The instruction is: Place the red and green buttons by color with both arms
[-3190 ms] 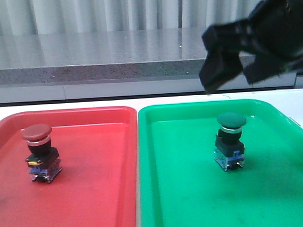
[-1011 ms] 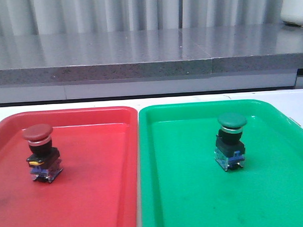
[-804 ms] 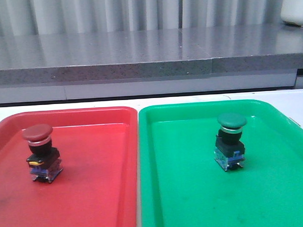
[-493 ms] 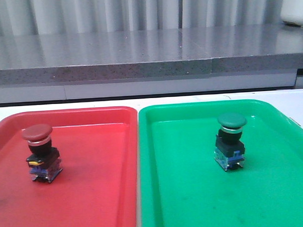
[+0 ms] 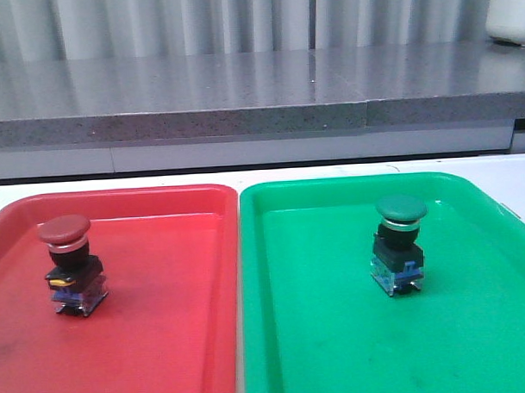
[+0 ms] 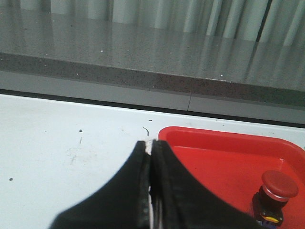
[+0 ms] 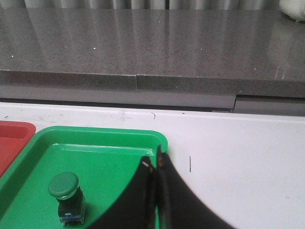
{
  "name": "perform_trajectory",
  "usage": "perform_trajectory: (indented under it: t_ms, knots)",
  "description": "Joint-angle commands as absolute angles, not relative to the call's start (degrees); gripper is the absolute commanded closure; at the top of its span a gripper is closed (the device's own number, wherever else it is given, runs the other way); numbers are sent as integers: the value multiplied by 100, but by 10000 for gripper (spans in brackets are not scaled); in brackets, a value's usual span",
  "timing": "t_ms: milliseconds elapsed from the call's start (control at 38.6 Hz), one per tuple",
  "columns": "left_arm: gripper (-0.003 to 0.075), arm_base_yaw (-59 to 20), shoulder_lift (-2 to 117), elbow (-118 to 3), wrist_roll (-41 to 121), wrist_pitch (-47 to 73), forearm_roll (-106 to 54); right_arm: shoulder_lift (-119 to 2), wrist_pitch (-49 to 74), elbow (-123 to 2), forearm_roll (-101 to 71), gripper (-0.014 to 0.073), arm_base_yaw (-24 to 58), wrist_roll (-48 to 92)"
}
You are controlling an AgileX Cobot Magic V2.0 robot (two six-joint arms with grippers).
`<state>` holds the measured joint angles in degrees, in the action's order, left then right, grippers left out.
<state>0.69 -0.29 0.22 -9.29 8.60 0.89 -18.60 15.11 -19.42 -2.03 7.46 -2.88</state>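
Apparently we are finished: the red button (image 5: 67, 265) stands in the red tray (image 5: 164, 338) beside our left gripper (image 6: 150, 152), the green button (image 5: 399, 245) in the green tray (image 5: 337, 349) beside our right gripper (image 7: 155, 164); both pairs of fingers are closed and empty.

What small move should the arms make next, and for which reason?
Probably none beyond resting: the red button stands upright in the red tray, the green button in the green tray, and both the left gripper and right gripper are shut, empty, away.
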Motion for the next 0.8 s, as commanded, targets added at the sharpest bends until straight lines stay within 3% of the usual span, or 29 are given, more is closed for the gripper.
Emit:
perform_trajectory:
  t_ms: [0, 441, 778]
  knots:
    - [740, 71, -132, 165, -950, 374, 87, -1885, 1018, -2099, -170, 664, 707, -235]
    - [740, 71, -132, 165, -950, 374, 87, -1877, 840, -1963, -150, 664, 757, -235]
    - [740, 71, -121, 165, -950, 374, 87, -731, 659, -526, -139, 664, 35, 0]
